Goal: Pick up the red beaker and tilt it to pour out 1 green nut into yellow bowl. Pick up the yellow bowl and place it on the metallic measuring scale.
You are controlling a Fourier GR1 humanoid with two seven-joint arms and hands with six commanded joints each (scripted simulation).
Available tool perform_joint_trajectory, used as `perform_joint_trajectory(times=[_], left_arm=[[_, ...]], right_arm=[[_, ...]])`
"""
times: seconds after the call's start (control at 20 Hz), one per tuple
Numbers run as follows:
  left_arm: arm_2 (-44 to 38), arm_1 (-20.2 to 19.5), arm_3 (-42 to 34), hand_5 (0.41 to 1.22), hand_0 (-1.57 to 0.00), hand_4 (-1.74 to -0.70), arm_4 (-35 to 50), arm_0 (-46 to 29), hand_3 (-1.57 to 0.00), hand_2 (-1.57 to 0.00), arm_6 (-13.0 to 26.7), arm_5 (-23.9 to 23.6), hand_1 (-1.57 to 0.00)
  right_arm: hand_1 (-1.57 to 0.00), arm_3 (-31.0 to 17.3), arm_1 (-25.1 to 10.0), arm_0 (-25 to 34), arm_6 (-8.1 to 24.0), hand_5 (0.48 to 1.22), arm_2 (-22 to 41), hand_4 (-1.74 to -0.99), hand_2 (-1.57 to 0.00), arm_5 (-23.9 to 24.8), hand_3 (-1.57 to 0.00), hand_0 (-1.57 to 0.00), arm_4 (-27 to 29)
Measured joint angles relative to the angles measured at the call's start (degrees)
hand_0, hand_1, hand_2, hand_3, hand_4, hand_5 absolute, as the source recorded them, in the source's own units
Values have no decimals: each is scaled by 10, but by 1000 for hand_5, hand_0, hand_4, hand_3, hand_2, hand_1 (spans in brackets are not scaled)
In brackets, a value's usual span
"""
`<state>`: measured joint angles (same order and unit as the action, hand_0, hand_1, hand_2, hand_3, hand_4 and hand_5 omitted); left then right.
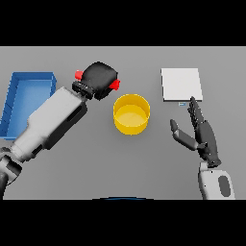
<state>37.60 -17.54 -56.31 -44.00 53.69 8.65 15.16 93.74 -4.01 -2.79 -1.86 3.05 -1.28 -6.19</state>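
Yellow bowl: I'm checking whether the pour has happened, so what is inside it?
The yellow bowl shows only its bare yellow bottom; no green nut is visible. The left hand covers most of the red beaker, hiding its contents.

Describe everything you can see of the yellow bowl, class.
The bowl is a round, plain yellow vessel with a thin rim and straight walls, looking like smooth plastic. It stands upright on the grey table, mid-scene, apart from both hands and the scale. Its inside looks empty; no green nut shows. Nothing but the table touches it.
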Motion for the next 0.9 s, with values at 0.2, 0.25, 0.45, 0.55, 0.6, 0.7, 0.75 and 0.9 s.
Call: perform_joint_trajectory(times=[0.2,0.25,0.45,0.55,0.6,0.7,0.75,0.9], left_arm=[[63,6,45,1218,-1571,-1699,-37,60,-1267,-1571,8,49,-1571],[76,6,49,1219,-1571,-1704,-44,73,-1239,-1571,6,57,-1571],[130,6,62,1220,-1571,-1723,-66,111,-1383,-1571,-26,77,-1571],[160,13,68,1220,-1571,-1729,-84,125,-1450,-1571,-28,75,-1571],[173,17,70,1221,-1571,-1731,-92,136,-1475,-1571,-27,80,-1571],[195,27,79,1221,-1571,-1735,-105,151,-1509,-1571,-25,78,-1571],[211,25,82,1221,-1571,-1736,-112,155,-1522,-1571,-32,75,-1571],[251,31,102,1221,-1571,-1738,-133,172,-1546,-1571,-37,73,-1571]], right_arm=[[1,-3,6,0,-2,619,-2,-1303,1,-1,1,1,8],[1,-9,7,2,1,612,-4,-1299,1,-4,1,1,12],[1,-8,6,5,-6,605,-7,-1299,1,-5,1,1,16],[1,-10,0,14,5,600,-9,-1297,1,-6,1,1,16],[1,-9,3,9,-1,599,-7,-1298,1,-5,1,1,12],[1,-8,-2,6,-2,602,-8,-1297,1,-1,1,1,7],[1,-3,-5,7,-2,603,-11,-1291,1,-3,1,1,11],[1,-7,4,6,-1,602,-6,-1283,1,-1,1,1,9]])
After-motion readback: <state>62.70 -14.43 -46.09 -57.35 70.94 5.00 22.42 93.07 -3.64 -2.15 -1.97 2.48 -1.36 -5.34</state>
